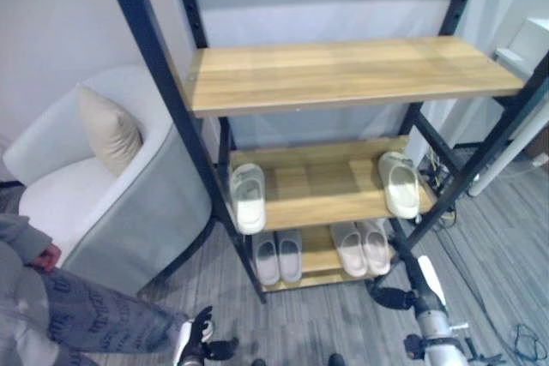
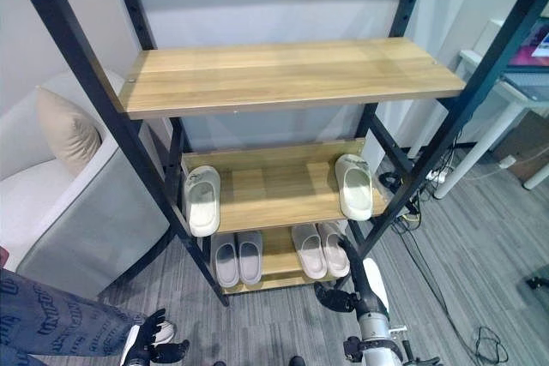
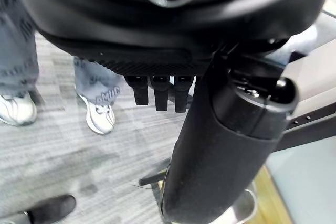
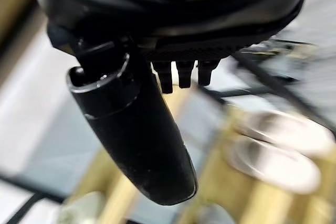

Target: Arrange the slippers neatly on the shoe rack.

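Two white slippers sit on the rack's (image 1: 360, 75) middle shelf, one (image 1: 248, 197) at the left end with its heel over the front edge, the other (image 1: 400, 183) at the right end, well apart. Below, on the bottom shelf, two pairs lie side by side, grey (image 1: 276, 256) on the left, white (image 1: 361, 247) on the right. Both hands hang low in front of the rack holding nothing, left hand (image 1: 203, 338) near a person's shoe (image 3: 98, 116) and right hand (image 1: 394, 297) before the bottom shelf, fingers (image 4: 182, 73) relaxed and thumbs straight.
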